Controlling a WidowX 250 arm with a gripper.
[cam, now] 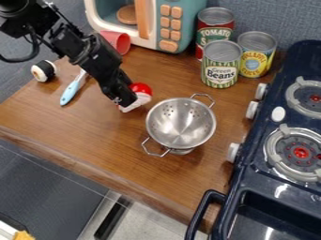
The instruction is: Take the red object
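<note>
The wooden counter (81, 136) carries the whole job, with the dark stove (266, 125) along its right side, well apart from the pickup spot. The black arm (81, 51) slants in from the upper left, past the toy microwave (190, 23). The metal colander (180, 125) sits just beside the target, so a straight lift looks better than a sideways pull, which could knock its rim or handle. The gripper (127, 101) is down at the red-topped, white-based object (141, 88), which lies on the view's left side of the colander, partly covered by the gripper. The grip is not pressed together, but whether it is spread or pinching the object, I cannot tell. The step in hand seems to be securing it: centre on the body, close gently, and check the hold before raising, since the rounded red top may slip out. The red cup (118, 41) near the microwave is also red, but the gripper's place suggests the nearer, smaller piece.
</note>
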